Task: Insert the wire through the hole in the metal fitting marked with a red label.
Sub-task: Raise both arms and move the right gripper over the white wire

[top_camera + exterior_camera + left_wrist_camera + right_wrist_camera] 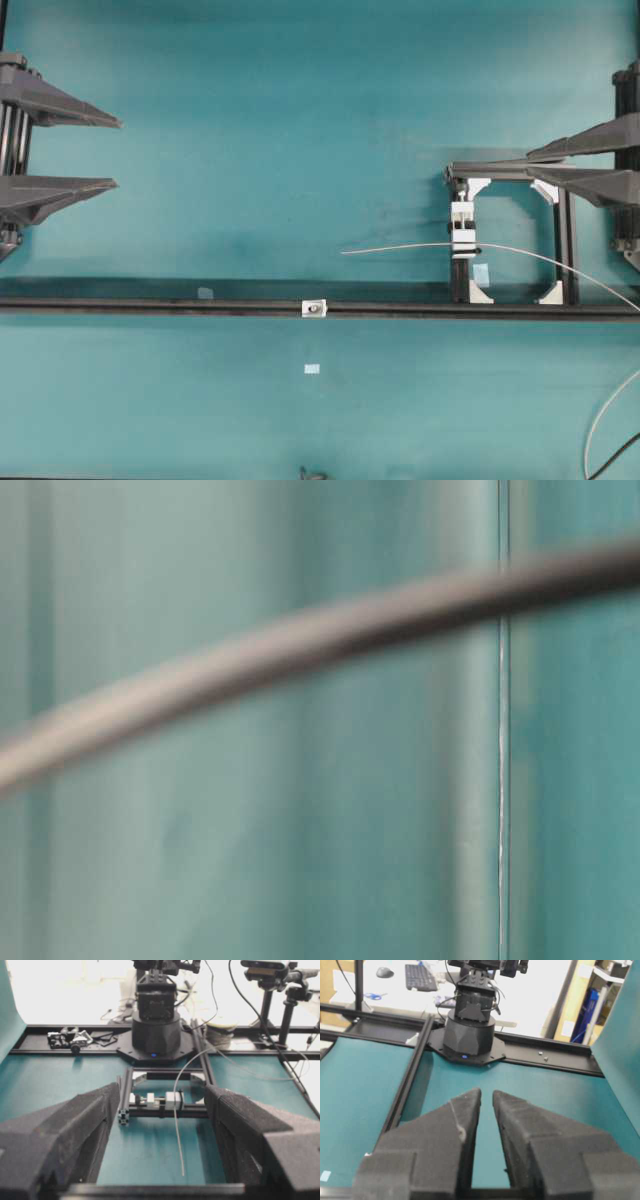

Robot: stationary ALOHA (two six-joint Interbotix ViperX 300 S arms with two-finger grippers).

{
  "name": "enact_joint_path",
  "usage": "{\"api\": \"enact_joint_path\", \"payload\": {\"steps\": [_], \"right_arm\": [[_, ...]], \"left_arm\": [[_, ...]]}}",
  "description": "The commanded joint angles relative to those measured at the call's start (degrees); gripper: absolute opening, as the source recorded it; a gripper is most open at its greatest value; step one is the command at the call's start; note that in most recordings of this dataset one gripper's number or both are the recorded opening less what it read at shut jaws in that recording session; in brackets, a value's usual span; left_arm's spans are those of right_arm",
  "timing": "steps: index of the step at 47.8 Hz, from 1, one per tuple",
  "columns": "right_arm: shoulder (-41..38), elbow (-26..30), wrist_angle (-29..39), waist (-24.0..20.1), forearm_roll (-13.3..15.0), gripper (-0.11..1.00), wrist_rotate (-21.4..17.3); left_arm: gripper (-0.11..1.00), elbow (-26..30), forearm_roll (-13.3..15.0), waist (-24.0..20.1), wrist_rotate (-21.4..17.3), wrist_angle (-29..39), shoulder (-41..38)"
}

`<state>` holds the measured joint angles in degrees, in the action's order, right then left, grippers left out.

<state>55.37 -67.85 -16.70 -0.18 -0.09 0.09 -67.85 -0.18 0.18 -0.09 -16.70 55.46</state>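
left pincer (118, 153) stands open, right pincer (487, 1094) nearly clenched, both empty; wire (400, 247) rests apart.

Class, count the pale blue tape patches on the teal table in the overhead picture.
3: one patch just above the black rail, one below the metal fitting, one inside the black frame. Others may be hidden.

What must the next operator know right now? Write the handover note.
Left gripper: open, empty.
Right gripper: jaws narrowly apart, empty, by the black frame.
Thin pale grey-white wire: runs through the white-and-silver block in that frame, free end pointing left.
Small silver square metal fitting: on the long black rail, apart from the wire.
Done: nothing.
Left: grasp the wire, thread it through the fitting's dark hole.
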Motion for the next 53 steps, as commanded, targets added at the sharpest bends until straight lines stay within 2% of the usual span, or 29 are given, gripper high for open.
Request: {"api": "enact_joint_path", "payload": {"steps": [1, 3, 8, 11, 13, 17, 20, 23, 29, 35, 43, 53], "right_arm": [[-0.97, 0.97, -0.35, 0.44, 0.18, 0.24, -0.09], [-1.58, 1.05, -0.26, 0.44, 0.18, 0.21, -0.18], [-3.6, 1.49, 0.09, 0.53, 0.0, 0.02, -0.35], [-4.83, 1.85, 0.09, 0.7, -0.26, -0.02, -0.44], [-5.54, 2.29, 0.09, 0.79, -0.44, -0.02, -0.62], [-6.5, 2.55, 0.09, 0.79, -0.44, -0.02, -0.79], [-7.03, 2.46, 0.09, 0.79, -0.44, 0.04, -0.88], [-7.65, 2.29, 0.09, 0.79, -0.53, 0.16, -0.88], [-9.93, 2.2, 0.88, 0.79, -1.32, 0.45, -1.67], [-13.62, 3.08, 1.76, 0.79, -1.85, 0.45, -5.27], [-17.49, 4.04, 2.11, 0.79, -1.58, 0.45, -9.49], [-21.36, 4.66, 2.2, 0.44, -1.58, 0.45, -10.28]], "left_arm": [[0.24, 0.88, 2.29, -0.35, -0.09, -0.35, -0.44], [0.22, 0.88, 2.29, -0.35, 0.09, -0.44, -0.62], [0.02, 0.7, 2.29, -0.35, 0.09, -0.35, -1.05], [-0.05, 0.62, 2.29, -0.35, 0.09, -0.26, -1.58], [-0.05, 0.7, 2.29, -0.35, 0.18, 0.09, -2.02], [0.05, 1.14, 2.29, -0.35, 0.18, 1.41, -3.34], [0.16, 1.49, 2.29, -0.35, 0.18, 2.29, -4.75], [0.24, 1.76, 2.29, -0.35, 0.26, 2.46, -6.59], [0.27, 2.37, 2.29, -0.35, 0.26, 2.29, -10.81], [0.37, 2.2, 2.29, -0.35, -0.09, 1.32, -13.8], [0.6, 1.85, 2.2, -0.35, -0.79, -1.32, -18.11], [0.62, 2.29, 2.29, -0.35, -2.64, -2.9, -23.91]]}}
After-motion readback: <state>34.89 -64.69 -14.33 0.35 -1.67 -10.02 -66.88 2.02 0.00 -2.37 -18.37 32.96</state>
